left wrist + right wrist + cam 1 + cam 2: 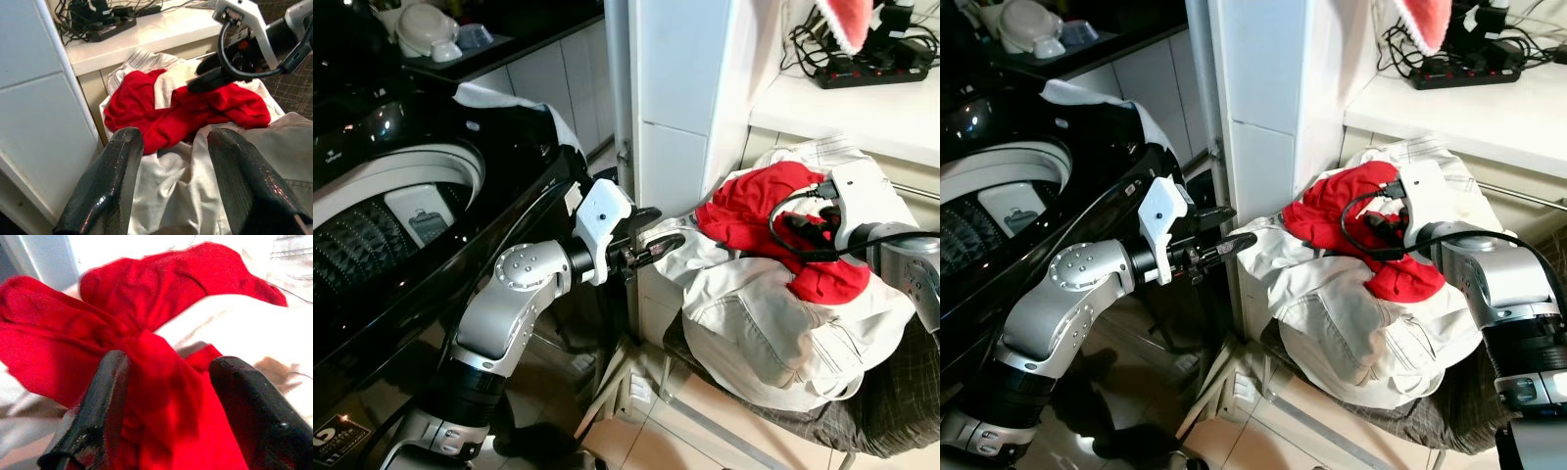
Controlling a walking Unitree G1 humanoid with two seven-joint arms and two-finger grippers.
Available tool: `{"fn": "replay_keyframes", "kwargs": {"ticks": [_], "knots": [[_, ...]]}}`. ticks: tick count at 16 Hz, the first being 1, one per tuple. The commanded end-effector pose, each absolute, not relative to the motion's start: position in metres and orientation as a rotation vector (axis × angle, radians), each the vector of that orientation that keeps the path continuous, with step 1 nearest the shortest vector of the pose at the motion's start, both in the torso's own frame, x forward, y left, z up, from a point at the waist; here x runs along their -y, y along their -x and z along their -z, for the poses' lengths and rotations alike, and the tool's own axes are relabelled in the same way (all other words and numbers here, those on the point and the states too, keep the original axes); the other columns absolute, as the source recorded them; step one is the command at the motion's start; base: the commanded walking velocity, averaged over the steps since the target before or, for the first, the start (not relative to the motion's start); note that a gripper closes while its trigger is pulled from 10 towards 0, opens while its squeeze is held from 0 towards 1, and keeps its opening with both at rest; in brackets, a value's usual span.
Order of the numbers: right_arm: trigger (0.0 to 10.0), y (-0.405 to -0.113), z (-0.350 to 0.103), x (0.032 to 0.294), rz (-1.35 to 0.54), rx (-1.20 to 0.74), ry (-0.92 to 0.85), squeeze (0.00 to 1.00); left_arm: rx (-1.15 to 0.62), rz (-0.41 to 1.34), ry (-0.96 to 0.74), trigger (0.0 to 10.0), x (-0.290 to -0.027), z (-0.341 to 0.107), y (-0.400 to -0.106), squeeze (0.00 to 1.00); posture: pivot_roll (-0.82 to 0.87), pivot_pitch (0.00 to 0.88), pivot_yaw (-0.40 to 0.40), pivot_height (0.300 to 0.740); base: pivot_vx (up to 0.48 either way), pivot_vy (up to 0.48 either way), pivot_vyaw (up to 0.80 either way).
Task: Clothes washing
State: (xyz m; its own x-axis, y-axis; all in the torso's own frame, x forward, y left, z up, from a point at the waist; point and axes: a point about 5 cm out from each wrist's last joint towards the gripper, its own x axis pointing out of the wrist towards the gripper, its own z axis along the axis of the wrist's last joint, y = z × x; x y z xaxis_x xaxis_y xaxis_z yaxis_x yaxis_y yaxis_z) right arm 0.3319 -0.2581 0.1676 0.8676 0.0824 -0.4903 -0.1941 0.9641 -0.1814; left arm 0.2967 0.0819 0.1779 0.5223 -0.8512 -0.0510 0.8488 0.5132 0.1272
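- On the clothes pile: red garment [759, 211] atop white garment [773, 313].
- Right gripper [161, 406]: fingers spread, straddling red fabric, not closed.
- Left gripper [651, 240]: open, empty, at pile's left edge beside washing machine [401, 225].

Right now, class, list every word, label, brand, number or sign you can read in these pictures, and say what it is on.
None can be read.
The sticker on the washing machine front, bottom corner: round logo and print, too blurred to read.
The panel inside the machine's opening: markings too small to read.
The power strip on the counter: no legible marking.
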Motion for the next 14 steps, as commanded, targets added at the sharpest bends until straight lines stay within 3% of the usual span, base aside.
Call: {"fn": "replay_keyframes", "kwargs": {"ticks": [1, 4, 5, 9, 10, 11, 14], "knots": [[10.0, -0.332, -0.164, 0.262, -0.137, -0.486, 0.196, 1.0, 0.049, 1.055, -0.156, 10.0, -0.08, -0.184, -0.294, 0.0, -0.02, 0.0, 0.106, 0.74, 0.0, 0.0, 0.0], [10.0, -0.332, -0.151, 0.264, -0.126, -0.506, 0.164, 1.0, 0.034, 1.1, -0.134, 10.0, -0.079, -0.184, -0.288, 0.0, -0.02, 0.0, 0.105, 0.74, 0.0, 0.0, 0.0], [10.0, -0.332, -0.14, 0.267, -0.109, -0.54, 0.185, 0.0, 0.024, 1.132, -0.119, 10.0, -0.078, -0.184, -0.285, 0.0, -0.02, 0.0, 0.104, 0.74, 0.0, 0.0, 0.0], [10.0, -0.325, -0.119, 0.267, -0.107, -0.629, 0.148, 0.0, 0.011, 1.172, -0.109, 10.0, -0.078, -0.184, -0.28, 0.0, -0.01, 0.0, 0.102, 0.74, 0.0, 0.0, 0.0], [2.9, -0.325, -0.118, 0.268, -0.099, -0.626, 0.101, 0.0, 0.004, 1.2, -0.096, 10.0, -0.078, -0.186, -0.278, 0.0, -0.01, 0.0, 0.105, 0.74, 0.0, 0.0, 0.0], [0.0, -0.325, -0.12, 0.269, -0.102, -0.619, 0.084, 0.0, -0.001, 1.221, -0.084, 10.0, -0.078, -0.186, -0.276, 0.0, -0.01, 0.0, 0.105, 0.74, 0.0, 0.0, 0.0], [0.0, -0.326, -0.122, 0.27, -0.111, -0.611, 0.082, 0.0, -0.007, 1.241, -0.08, 10.0, -0.078, -0.187, -0.274, 0.0, -0.02, 0.0, 0.108, 0.74, 0.0, 0.0, 0.0]]}}
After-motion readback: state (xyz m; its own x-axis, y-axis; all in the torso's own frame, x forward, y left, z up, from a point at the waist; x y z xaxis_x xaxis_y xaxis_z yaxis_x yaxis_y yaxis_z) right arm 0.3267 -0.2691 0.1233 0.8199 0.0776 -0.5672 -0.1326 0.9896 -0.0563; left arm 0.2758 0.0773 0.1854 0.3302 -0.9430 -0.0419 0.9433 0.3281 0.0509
